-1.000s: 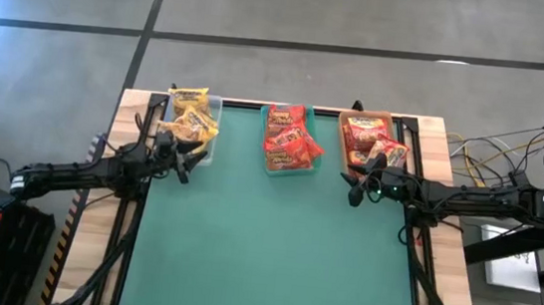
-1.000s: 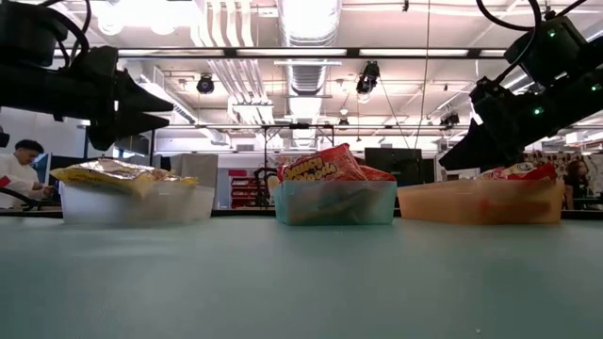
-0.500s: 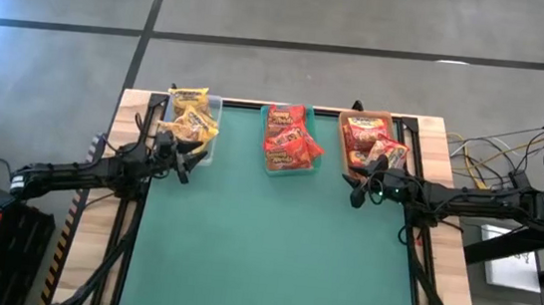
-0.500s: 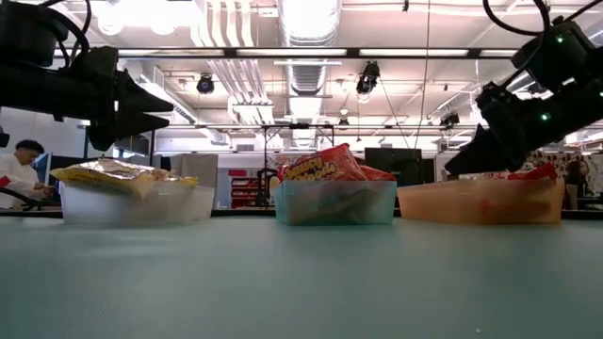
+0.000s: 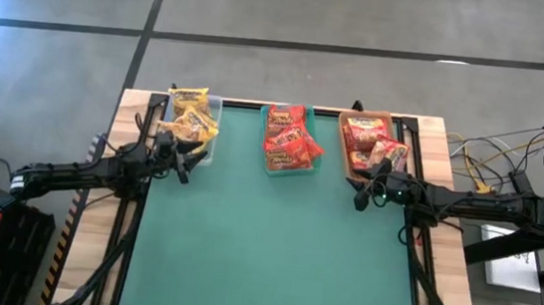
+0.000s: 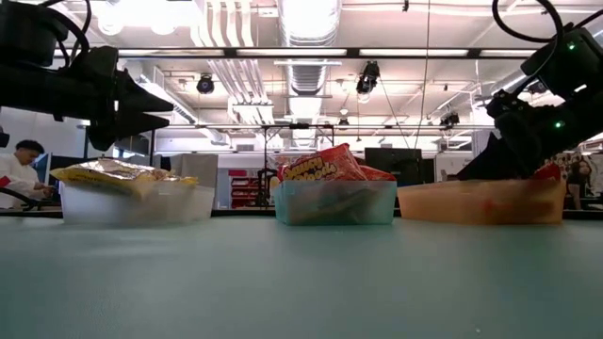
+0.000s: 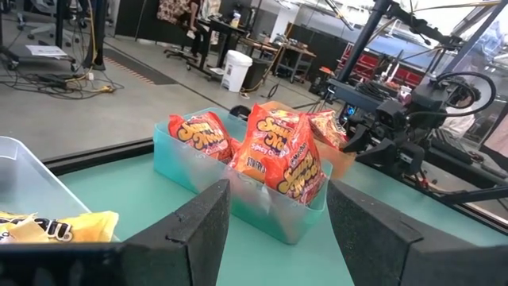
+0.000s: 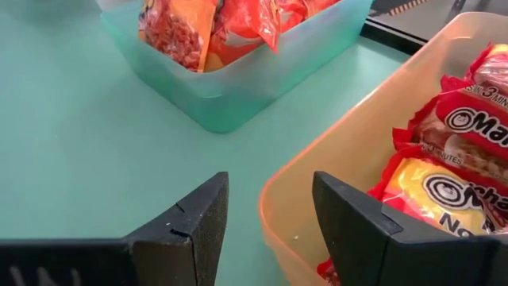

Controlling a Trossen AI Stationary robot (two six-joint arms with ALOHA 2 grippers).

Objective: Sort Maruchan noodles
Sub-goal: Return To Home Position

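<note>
Three bins stand in a row along the upper edge of the green table [image 5: 272,258] in the overhead view. The clear bin [image 6: 132,205] at upper left holds the yellow Maruchan packets [image 5: 193,120]. The teal bin [image 6: 334,205] in the centre holds the orange-red packets [image 5: 288,142], and the tan bin [image 6: 471,202] at upper right holds the red packets [image 5: 365,141]. The left gripper [image 5: 184,167] hovers by the clear bin's lower edge, fingers spread and empty. The right gripper [image 5: 356,194] hangs just below the tan bin's lower left corner, fingers likewise spread, gripping nothing.

left tool [image 5: 183,169]: spread, hovering | right tool [image 5: 356,196]: spread, hovering
</note>
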